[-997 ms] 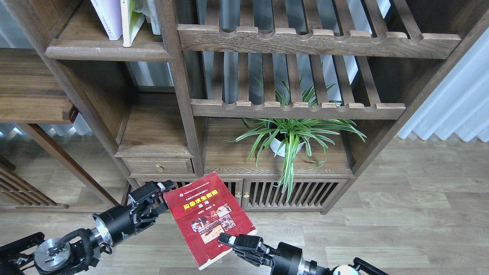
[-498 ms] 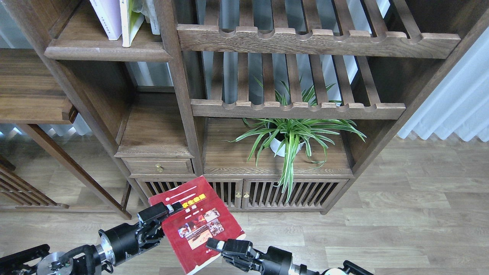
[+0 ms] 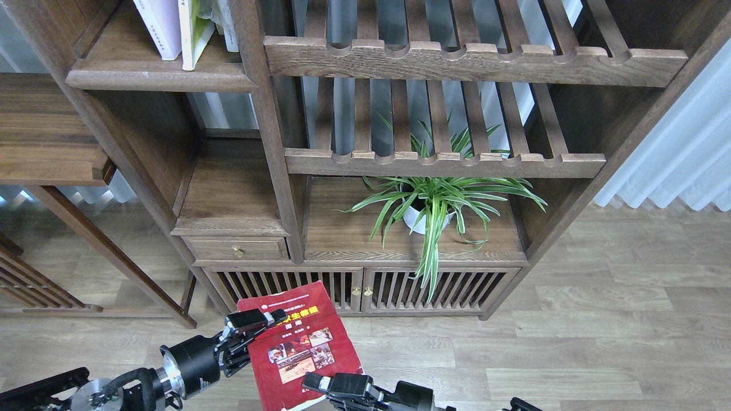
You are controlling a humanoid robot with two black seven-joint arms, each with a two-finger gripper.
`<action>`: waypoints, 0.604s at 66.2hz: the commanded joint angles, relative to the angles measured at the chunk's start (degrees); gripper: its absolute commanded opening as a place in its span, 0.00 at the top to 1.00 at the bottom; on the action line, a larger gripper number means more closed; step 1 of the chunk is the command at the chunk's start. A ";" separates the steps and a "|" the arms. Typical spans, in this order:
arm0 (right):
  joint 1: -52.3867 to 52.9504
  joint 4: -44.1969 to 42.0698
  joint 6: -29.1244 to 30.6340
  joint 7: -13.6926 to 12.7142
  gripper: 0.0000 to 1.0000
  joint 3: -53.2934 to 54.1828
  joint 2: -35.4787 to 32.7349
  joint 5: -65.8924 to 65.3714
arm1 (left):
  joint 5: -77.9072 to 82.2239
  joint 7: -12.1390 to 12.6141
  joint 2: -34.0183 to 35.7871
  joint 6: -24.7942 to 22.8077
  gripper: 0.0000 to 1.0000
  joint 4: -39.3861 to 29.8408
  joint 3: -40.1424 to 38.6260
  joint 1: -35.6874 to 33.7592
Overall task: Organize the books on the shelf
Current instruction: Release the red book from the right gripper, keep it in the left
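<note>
The dark red book (image 3: 305, 351) with a yellow title and photos is held low in front of the bookcase, cover up. My left gripper (image 3: 256, 326) grips its left edge, one finger lying over the cover near the title. My right gripper (image 3: 321, 386) is closed on the book's lower edge at the bottom of the view. Up at the top left, the dark-brown plank shelf (image 3: 154, 73) carries a white-lavender book (image 3: 157, 25) and a lime-yellow and white book (image 3: 194, 28), both standing upright.
Slatted racks (image 3: 474, 60) with scalloped rails fill the bookcase's upper middle. A potted spider plant (image 3: 434, 208) stands on the lower right ledge. Below are a small drawer (image 3: 237, 249) and slatted cabinet doors (image 3: 440, 288). White curtains (image 3: 679, 154) hang at the right.
The red book has dropped lower and drifted left, turning squarer to the view. My left gripper moved from beside its corner onto its left edge. Both arms sank toward the bottom.
</note>
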 commanded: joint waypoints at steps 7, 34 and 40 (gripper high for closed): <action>1.24 -1.84 0.00 1.21 0.60 1.51 -0.52 -0.06 | 0.01 0.04 1.00 0.00 0.94 -0.08 -0.02 -0.17; 2.12 -7.11 0.00 2.00 0.01 12.93 -1.57 -1.20 | 3.53 0.04 9.87 0.00 0.96 0.19 -3.54 -0.70; 2.12 -7.12 0.00 2.00 0.01 14.34 -1.49 -1.11 | 6.60 0.04 14.18 0.00 0.96 -0.43 -4.42 -1.40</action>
